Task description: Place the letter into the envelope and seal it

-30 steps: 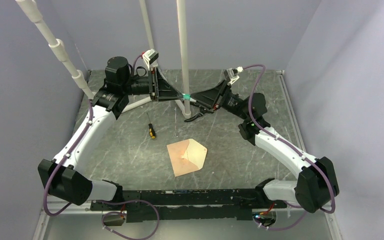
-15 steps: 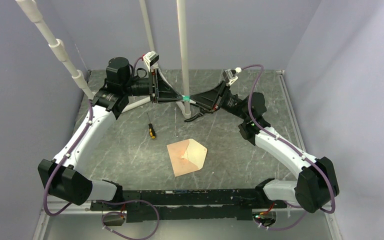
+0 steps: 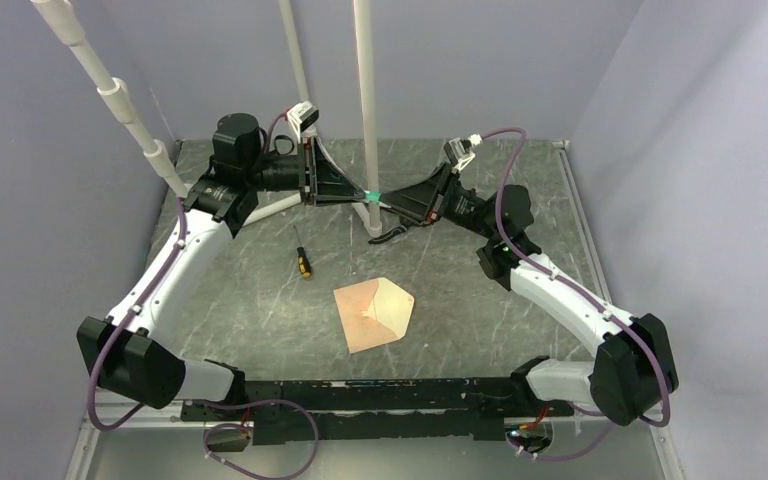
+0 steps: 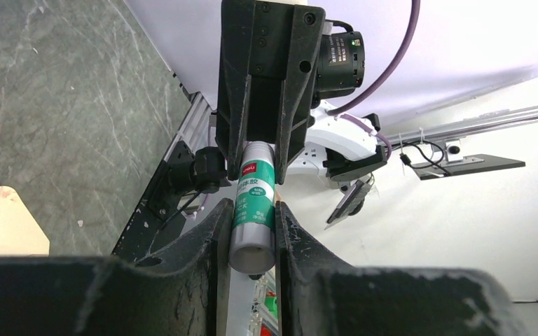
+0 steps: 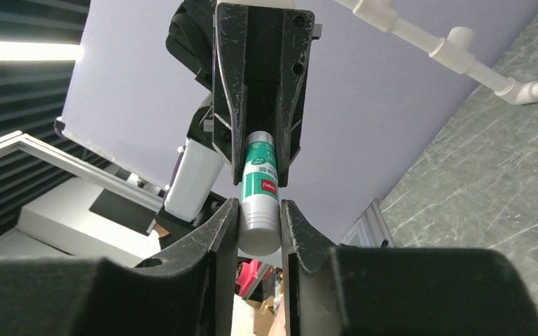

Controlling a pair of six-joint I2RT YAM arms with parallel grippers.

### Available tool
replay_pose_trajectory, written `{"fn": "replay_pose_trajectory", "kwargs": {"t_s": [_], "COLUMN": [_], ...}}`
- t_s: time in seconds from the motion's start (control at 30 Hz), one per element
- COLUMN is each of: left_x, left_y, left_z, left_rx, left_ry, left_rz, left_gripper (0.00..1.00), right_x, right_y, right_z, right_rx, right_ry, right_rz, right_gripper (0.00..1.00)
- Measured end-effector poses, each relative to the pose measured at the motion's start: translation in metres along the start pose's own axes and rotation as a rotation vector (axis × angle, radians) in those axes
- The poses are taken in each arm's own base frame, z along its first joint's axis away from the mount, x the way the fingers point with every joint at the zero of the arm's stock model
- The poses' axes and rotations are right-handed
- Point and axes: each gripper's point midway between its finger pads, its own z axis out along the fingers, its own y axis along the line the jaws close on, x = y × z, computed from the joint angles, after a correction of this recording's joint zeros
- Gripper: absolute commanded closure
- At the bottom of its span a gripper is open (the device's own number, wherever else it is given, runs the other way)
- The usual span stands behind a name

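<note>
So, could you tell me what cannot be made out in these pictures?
The letter: in no view; the envelope may cover it, top view.
The glue stick: far end hidden between the other arm's fingers, both wrist views.
The envelope, left wrist view: only a corner, cut by the edge.

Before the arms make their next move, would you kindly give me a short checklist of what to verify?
1. Grip of left claw on glue stick: ok.
2. Grip of right claw on its other end: ok.
3. The envelope flat on the table, apart from both arms: ok.
4. The letter inside it: cannot tell.
5. The screwdriver clear of envelope: ok.
</note>
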Motion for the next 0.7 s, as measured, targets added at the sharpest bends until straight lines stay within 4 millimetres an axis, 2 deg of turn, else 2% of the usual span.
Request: {"fn": "replay_pose_trajectory", "kwargs": {"t_s": [0.13, 0.6, 0.63, 0.7], "left_x": [0.0, -0.003, -0.003, -0.016], "left_y": [-0.003, -0.004, -0.003, 0.003], "left_z": [0.0, 0.001, 0.0, -0.014], "left_rx": [0.012, 0.066, 0.073, 0.066], "left_ry": [0.005, 0.011, 0.014, -0.036], "left_rz": [0.004, -0.041, -0.052, -0.063], "left_gripper": [0.98, 0.98, 0.98, 0.97], "right_x": [0.0, -0.009, -0.009, -0.02], "right_y": [0.001, 0.005, 0.005, 0.005], "right_z": [0.0, -0.013, -0.016, -0.025], "right_rx": [-0.003, -0.041, -0.046, -0.056], "right_ry": [0.005, 0.012, 0.022, -0.003], "right_rz": [-0.005, -0.048, -0.052, -0.079], "right_gripper": [1.0, 1.0, 1.0, 1.0]}}
